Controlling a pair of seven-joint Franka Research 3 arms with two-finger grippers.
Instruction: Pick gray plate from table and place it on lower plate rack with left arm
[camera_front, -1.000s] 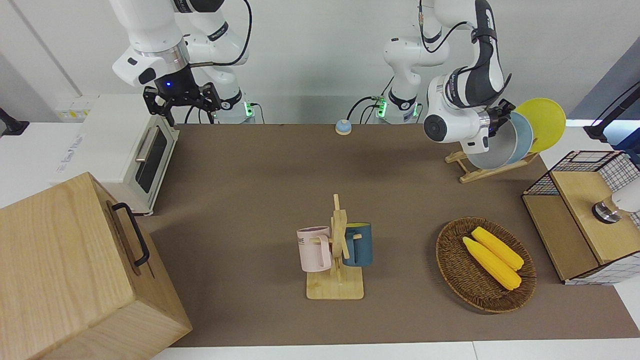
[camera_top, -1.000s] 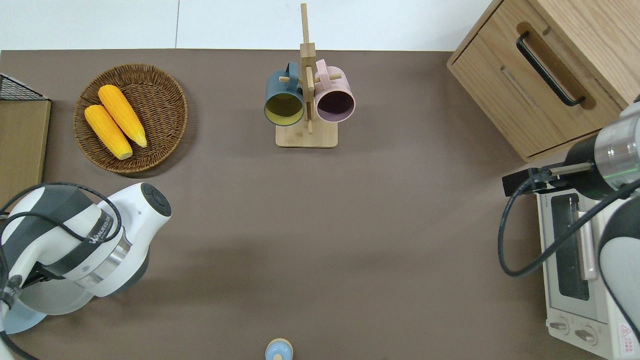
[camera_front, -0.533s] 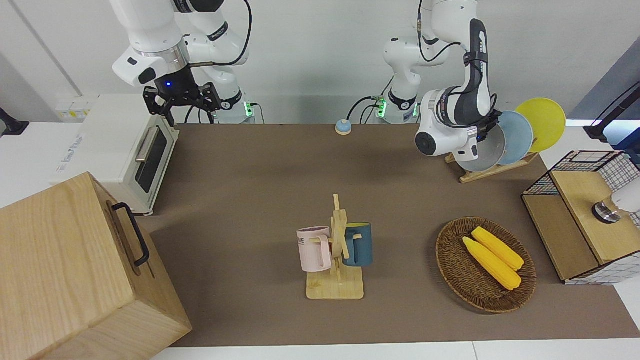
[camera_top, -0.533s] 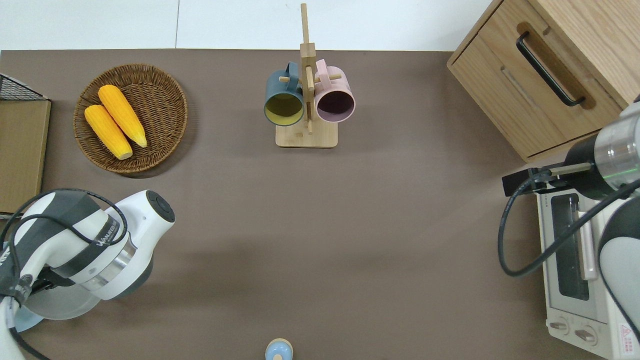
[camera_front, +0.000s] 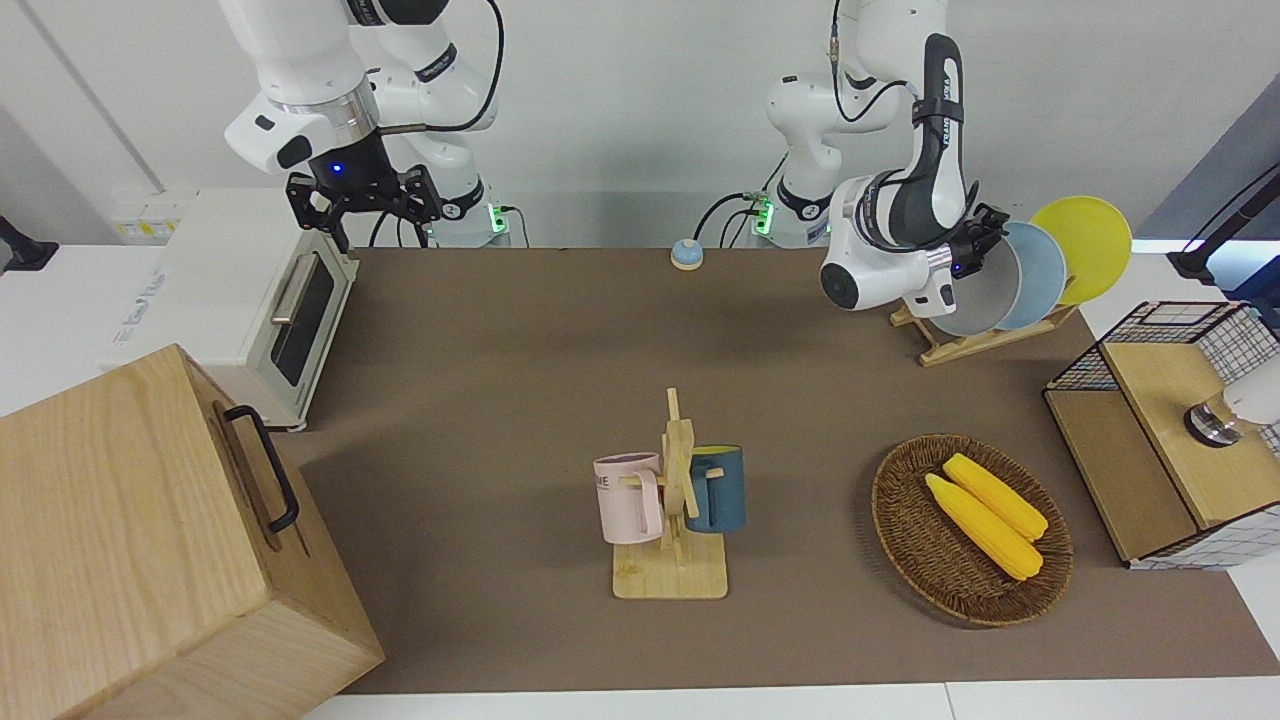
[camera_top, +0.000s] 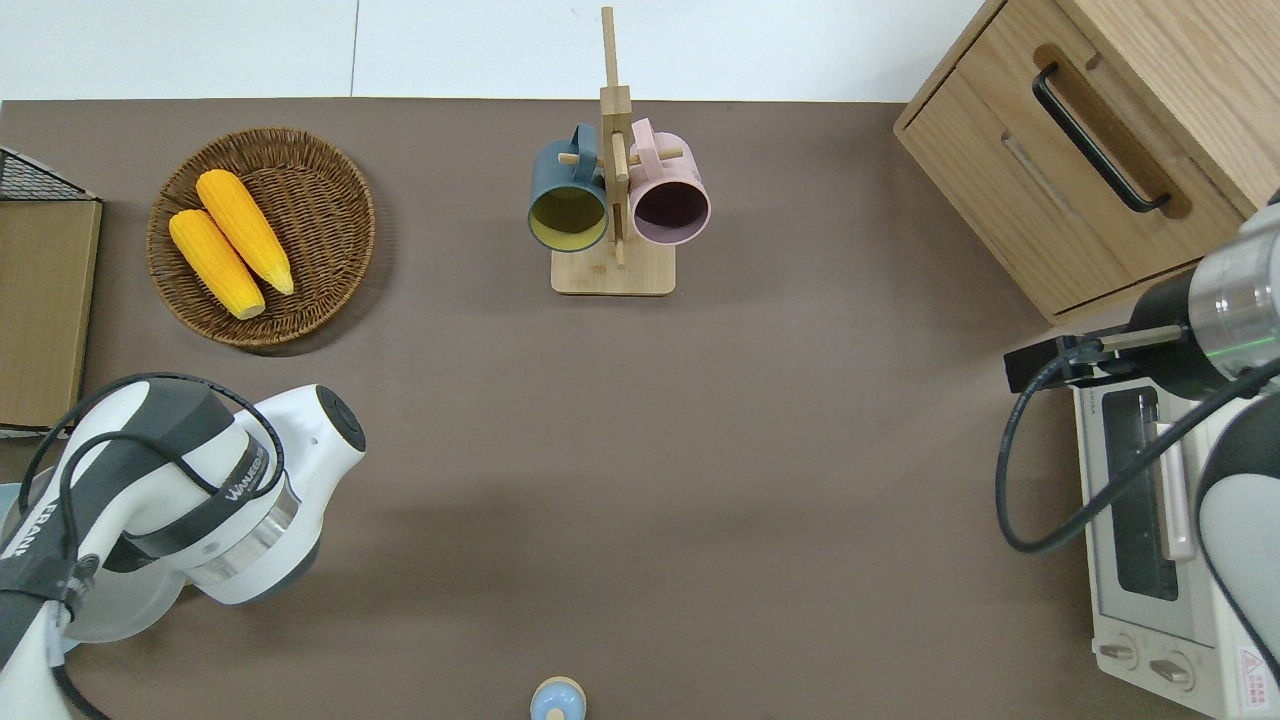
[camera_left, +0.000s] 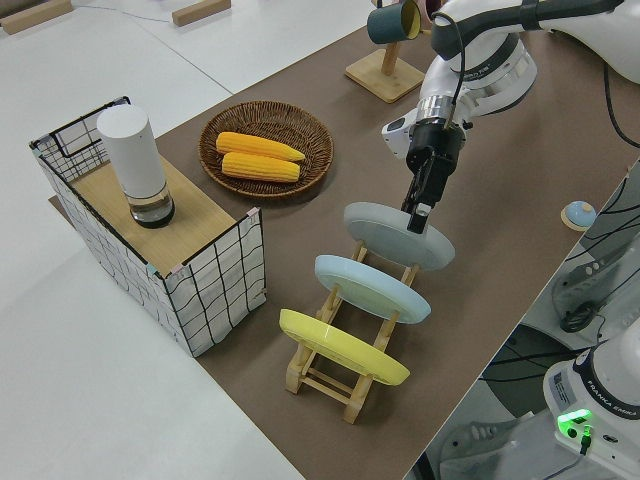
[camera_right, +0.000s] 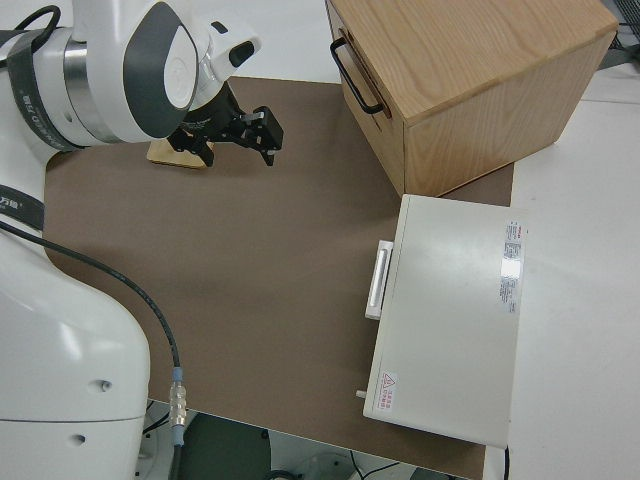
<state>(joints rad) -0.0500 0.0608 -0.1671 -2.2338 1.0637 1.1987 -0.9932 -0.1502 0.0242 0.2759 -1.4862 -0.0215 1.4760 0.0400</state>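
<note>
Gray plate (camera_left: 398, 234) stands slanted on lower plate rack (camera_left: 345, 375), at rack's end nearest mug stand (camera_front: 675, 520); light blue plate (camera_left: 372, 287) in middle slot, yellow plate (camera_left: 342, 346) at other end; rack sits near worktop's robot-side edge, at left arm's end of table (camera_front: 520, 350); left gripper (camera_left: 418, 214) points nearly level at gray plate's upper rim, fingers narrow, apparently pinching rim, though contact hard to confirm; right gripper (camera_front: 362, 197) parked, fingers spread wide; basket (camera_front: 970, 530) with two corn cobs nearby.
</note>
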